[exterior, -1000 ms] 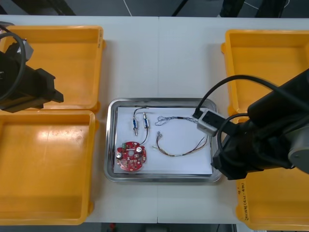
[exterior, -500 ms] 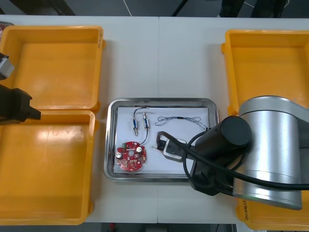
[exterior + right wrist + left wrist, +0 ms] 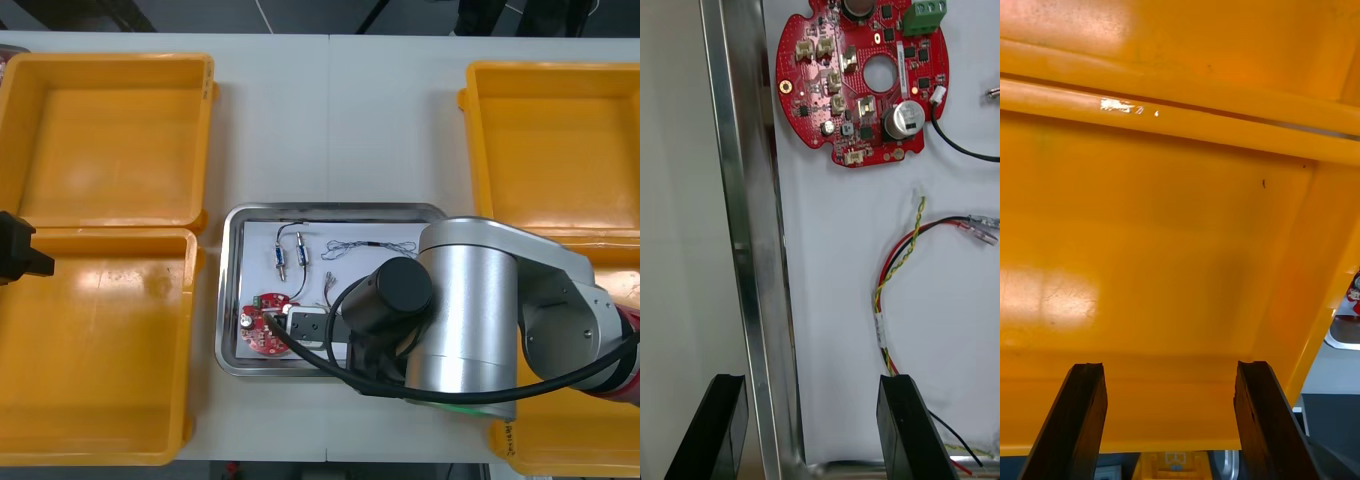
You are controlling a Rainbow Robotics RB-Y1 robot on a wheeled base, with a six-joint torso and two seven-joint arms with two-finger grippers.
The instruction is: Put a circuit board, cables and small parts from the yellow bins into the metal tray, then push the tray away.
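tray (image 3: 228, 300): on bench (image 3: 330, 120) between bins (image 3: 110, 140); holds board (image 3: 861, 82), cables (image 3: 370, 245).
right tool (image 3: 809, 386): spread wide, astride tray rim; red-yellow cable (image 3: 902, 262) close beside.
left tool (image 3: 1169, 371): spread, over left bin (image 3: 1150, 225).

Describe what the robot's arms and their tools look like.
The right arm is a thick silver cylinder with a round black cap, a red band at one end and a black cable looping off it. The left arm shows as a black block. The right tool and left tool each have two flat black fingers.
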